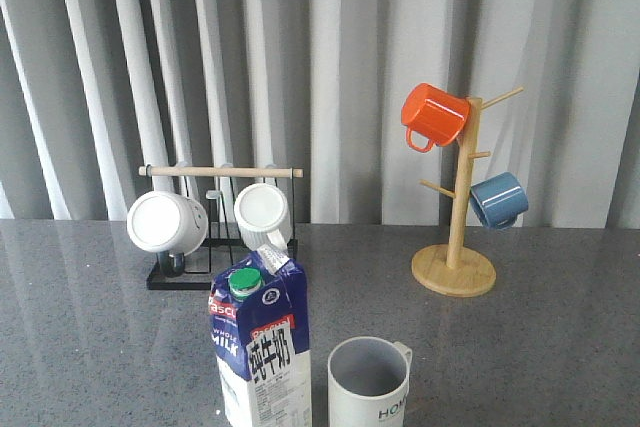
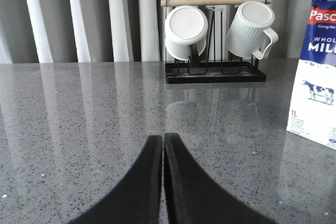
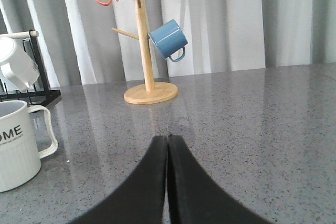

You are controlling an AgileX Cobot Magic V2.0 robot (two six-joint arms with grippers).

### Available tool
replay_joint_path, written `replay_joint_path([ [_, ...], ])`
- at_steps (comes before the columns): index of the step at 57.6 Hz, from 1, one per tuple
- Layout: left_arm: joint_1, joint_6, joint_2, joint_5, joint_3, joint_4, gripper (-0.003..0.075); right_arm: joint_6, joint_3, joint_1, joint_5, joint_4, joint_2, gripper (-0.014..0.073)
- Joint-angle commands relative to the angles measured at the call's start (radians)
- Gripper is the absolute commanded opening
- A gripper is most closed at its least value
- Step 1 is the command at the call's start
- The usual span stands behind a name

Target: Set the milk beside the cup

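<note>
The milk [image 1: 262, 352], a blue and white carton with a green cap, stands upright at the front of the table, just left of the cup [image 1: 369, 384]. The cup is off-white and smooth, grey inside, with black lettering. In the left wrist view the milk [image 2: 317, 66] shows at the edge, apart from my left gripper [image 2: 163, 137], which is shut on nothing low over the table. In the right wrist view the cup [image 3: 18, 142] stands off to the side of my right gripper [image 3: 167, 138], also shut and empty. Neither gripper shows in the front view.
A black rack [image 1: 222, 237] with a wooden bar holds two white mugs [image 1: 166, 221] behind the milk. A wooden mug tree [image 1: 457, 207] at the back right carries an orange mug [image 1: 433, 115] and a blue mug [image 1: 498, 200]. Grey curtains hang behind the table.
</note>
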Motion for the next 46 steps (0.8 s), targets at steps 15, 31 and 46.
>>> replay_joint_path([
  [15, 0.002, -0.005, 0.000, -0.064, -0.019, -0.003, -0.0006, -0.003, 0.010, -0.004, -0.070, -0.010, -0.011, -0.0009],
  [31, 0.002, -0.005, 0.000, -0.064, -0.019, -0.003, -0.0006, -0.051, 0.010, -0.004, -0.105, -0.016, -0.011, -0.0009],
  [46, 0.002, -0.005, 0.000, -0.064, -0.019, -0.003, -0.0006, -0.048, 0.008, -0.004, -0.103, -0.016, -0.011, -0.0009],
])
